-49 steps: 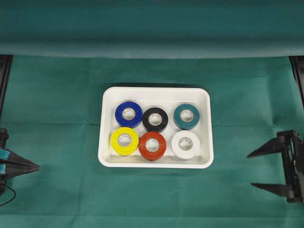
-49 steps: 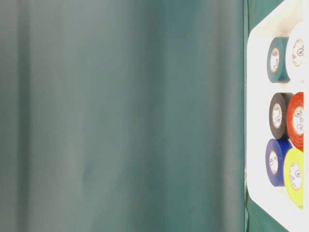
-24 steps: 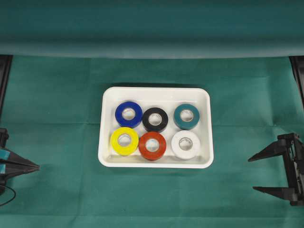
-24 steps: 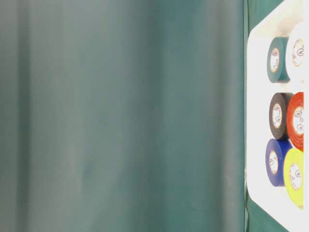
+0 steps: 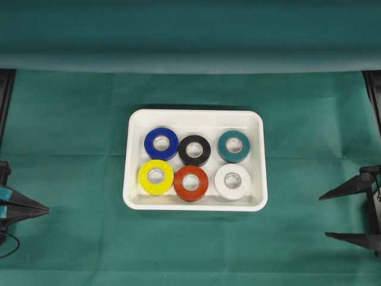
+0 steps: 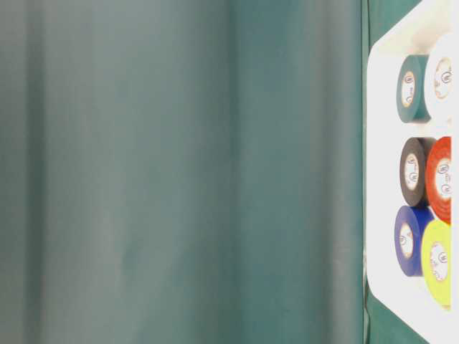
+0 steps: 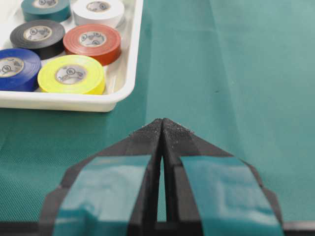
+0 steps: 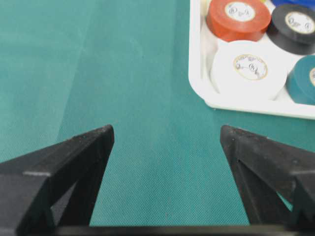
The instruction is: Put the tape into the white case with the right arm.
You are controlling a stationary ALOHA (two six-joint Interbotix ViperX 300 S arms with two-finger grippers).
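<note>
The white case (image 5: 195, 114) lies in the middle of the green cloth and holds several tape rolls lying flat: blue (image 5: 161, 143), black (image 5: 194, 150), teal (image 5: 234, 146), yellow (image 5: 156, 177), red (image 5: 191, 183) and white (image 5: 233, 181). My right gripper (image 5: 324, 215) is at the right edge of the overhead view, well apart from the case, open with nothing between its fingers. In the right wrist view the right gripper (image 8: 166, 130) frames bare cloth, with the case corner (image 8: 199, 91) ahead to the right. My left gripper (image 5: 46, 208) rests at the far left, shut and empty, tips together (image 7: 162, 120).
A green backdrop fold (image 5: 190, 59) runs along the far side. Black frame posts stand at the far left (image 5: 6, 89) and far right (image 5: 374, 89). A thin cable (image 5: 9, 247) loops by the left arm. The table-level view shows mostly backdrop, with the case (image 6: 380, 143) at its right edge.
My right gripper has drawn back to the right, away from the case, staying open. The left gripper and the rolls have not moved.
</note>
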